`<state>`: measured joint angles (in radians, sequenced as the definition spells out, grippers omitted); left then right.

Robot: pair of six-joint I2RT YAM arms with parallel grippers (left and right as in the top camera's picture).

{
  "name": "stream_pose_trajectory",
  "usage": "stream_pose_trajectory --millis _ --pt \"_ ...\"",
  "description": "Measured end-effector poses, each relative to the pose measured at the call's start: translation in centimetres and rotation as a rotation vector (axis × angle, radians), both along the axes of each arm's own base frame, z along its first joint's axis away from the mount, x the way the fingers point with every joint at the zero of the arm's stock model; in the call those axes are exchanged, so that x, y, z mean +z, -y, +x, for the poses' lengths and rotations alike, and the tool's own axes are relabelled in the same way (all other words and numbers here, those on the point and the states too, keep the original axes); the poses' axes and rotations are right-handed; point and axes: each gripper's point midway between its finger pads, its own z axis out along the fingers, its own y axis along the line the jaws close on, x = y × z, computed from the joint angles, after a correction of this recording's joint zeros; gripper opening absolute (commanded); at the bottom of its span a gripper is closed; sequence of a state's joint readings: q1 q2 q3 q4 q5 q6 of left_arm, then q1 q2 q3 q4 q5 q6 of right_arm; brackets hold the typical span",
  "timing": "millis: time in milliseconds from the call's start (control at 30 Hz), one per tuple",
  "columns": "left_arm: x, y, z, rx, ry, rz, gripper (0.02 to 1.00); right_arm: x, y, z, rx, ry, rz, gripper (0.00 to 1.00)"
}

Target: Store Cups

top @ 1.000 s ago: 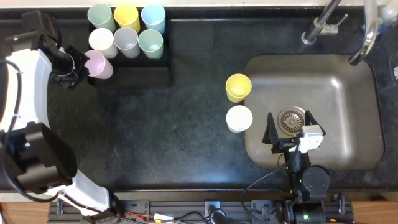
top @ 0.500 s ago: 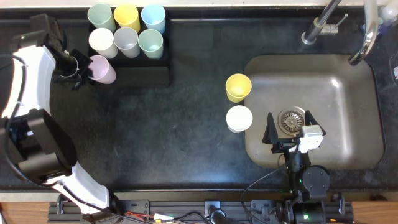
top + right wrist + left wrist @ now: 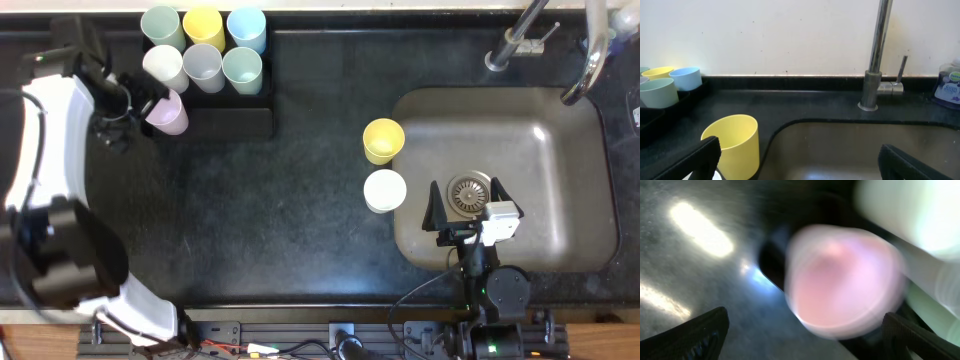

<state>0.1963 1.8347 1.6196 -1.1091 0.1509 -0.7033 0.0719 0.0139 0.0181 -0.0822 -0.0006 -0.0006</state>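
A pink cup [image 3: 167,112] leans tilted at the left front corner of the black tray [image 3: 235,122]. In the left wrist view the pink cup [image 3: 845,280] turns its mouth toward the camera and looks blurred. My left gripper [image 3: 135,100] is just left of it, open, its fingers wide apart [image 3: 800,345] with the cup beyond them. Several pastel cups stand upright in the tray. A yellow cup [image 3: 383,140] and a white cup [image 3: 385,190] stand on the counter by the sink's left rim. My right gripper [image 3: 468,205] hangs open over the sink, and the yellow cup [image 3: 732,142] is ahead of it.
The steel sink [image 3: 540,150] takes up the right side, with a tap [image 3: 520,40] behind it and a soap bottle [image 3: 950,82] at the far right. Dark worktop [image 3: 270,220] stretches between the tray and the sink.
My left arm has moved only slightly at the tray's left side, and the pink cup has shifted slightly right and down at the tray's corner. The right arm has stayed still.
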Motion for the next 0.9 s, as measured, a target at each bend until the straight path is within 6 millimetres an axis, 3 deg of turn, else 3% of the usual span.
stream_pose_trajectory --millis 67,133,200,267,333,433,533,600,800,900 --pt "2.8 3.0 0.7 -0.089 0.096 0.022 0.998 0.0 0.0 0.0 0.000 0.000 0.000 0.998" --pt "6.0 7.8 1.2 -0.221 0.206 0.057 0.998 0.0 0.0 0.0 0.000 0.000 0.000 0.996" --pt "8.5 14.4 1.3 -0.379 0.314 0.082 0.998 0.0 0.0 0.0 0.000 0.000 0.000 0.998" --pt "9.7 21.5 0.8 -0.528 0.401 0.089 0.998 0.0 0.0 0.0 0.000 0.000 0.000 0.998" --pt "9.1 28.1 -0.6 -0.648 0.433 0.074 0.998 0.0 0.0 0.0 0.000 0.000 0.000 0.998" --pt "5.9 35.0 -3.5 -0.740 0.388 0.047 0.998 0.0 0.0 0.0 0.000 0.000 0.000 0.996" --pt "3.1 37.8 -5.8 -0.766 0.315 0.033 0.998 0.0 0.0 0.0 0.000 -0.001 0.000 0.996" --pt "2.3 38.3 -6.3 -0.762 0.291 0.030 0.998 0.0 0.0 0.0 0.000 0.000 0.000 0.998" --pt "1.5 37.2 -6.7 -0.713 0.227 0.028 0.998 0.0 0.0 0.0 0.000 0.000 0.000 0.998" --pt "0.1 37.1 -6.8 -0.702 0.178 0.028 0.998 0.0 0.0 0.0 0.000 0.000 0.000 0.998"
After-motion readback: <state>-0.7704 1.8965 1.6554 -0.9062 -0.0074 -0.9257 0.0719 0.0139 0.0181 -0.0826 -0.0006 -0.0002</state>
